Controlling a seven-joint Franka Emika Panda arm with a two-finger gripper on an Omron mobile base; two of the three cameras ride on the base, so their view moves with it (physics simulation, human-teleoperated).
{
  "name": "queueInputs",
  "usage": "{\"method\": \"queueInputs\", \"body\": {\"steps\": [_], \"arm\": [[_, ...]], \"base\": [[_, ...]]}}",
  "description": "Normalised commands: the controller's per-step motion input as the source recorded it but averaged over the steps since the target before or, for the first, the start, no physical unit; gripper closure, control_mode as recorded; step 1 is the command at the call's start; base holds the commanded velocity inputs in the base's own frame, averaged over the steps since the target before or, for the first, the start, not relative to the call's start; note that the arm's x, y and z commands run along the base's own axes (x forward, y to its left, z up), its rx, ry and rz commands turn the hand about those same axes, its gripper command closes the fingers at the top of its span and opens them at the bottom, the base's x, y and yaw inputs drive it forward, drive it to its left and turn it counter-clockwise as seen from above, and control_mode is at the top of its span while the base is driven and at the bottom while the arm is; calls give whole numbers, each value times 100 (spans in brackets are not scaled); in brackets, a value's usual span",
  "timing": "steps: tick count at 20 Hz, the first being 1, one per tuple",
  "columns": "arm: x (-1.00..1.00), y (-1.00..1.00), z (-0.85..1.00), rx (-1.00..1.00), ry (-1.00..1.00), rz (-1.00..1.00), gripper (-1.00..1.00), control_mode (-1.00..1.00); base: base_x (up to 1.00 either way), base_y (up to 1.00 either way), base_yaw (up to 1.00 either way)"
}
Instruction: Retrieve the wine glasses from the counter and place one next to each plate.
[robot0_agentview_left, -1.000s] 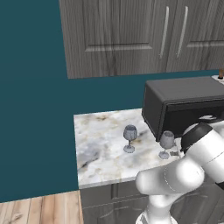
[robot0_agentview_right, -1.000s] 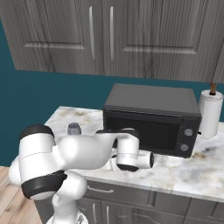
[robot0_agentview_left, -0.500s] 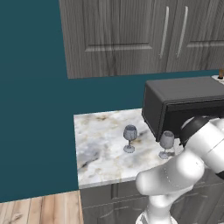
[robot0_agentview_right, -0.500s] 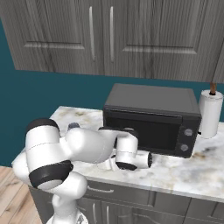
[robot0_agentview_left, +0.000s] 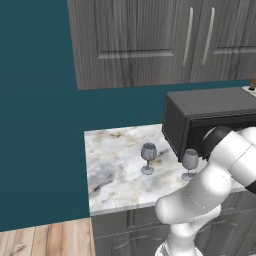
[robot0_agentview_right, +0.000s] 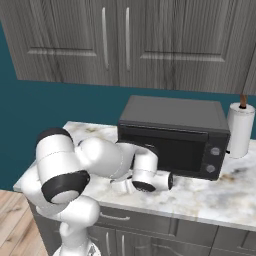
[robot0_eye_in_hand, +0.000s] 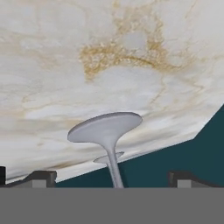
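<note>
A short marbled bench (robot0_agentview_left: 115, 170) with tan veins sits over dark grey cabinets, against a teal wall. Two small grey-blue wine glasses stand upright on it, near each other but apart. The left glass (robot0_agentview_left: 148, 158) stands in the open middle of the bench. The right glass (robot0_agentview_left: 189, 163) stands just in front of a black microwave (robot0_agentview_left: 210, 117), beside the white arm's forearm. From the right base view, the arm bends low across the bench front, and a paper towel roll (robot0_agentview_right: 240, 130) stands right of the microwave.

In the hand view, the claw (robot0_eye_in_hand: 109, 178) is spread wide, its two dark fingertips (robot0_eye_in_hand: 41, 177) well apart. Between them sits a glass's thin stem and round foot (robot0_eye_in_hand: 105, 128), touched by neither fingertip, so the claw grips nothing.
</note>
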Motion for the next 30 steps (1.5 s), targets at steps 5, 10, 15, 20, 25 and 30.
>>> {"method": "queueInputs", "body": {"steps": [5,10,15,20,25,30], "arm": [[23,5,-18,0,0,0,-100,-100],[22,12,-15,0,0,0,-100,-100],[15,9,-2,0,0,0,100,-100],[-1,0,7,3,-1,0,100,-100],[-17,0,40,1,-8,0,100,-100],[-26,0,57,1,-8,0,100,-100]], "base": [[0,0,0],[0,0,0],[0,0,0],[0,0,0],[0,0,0],[0,0,0]]}}
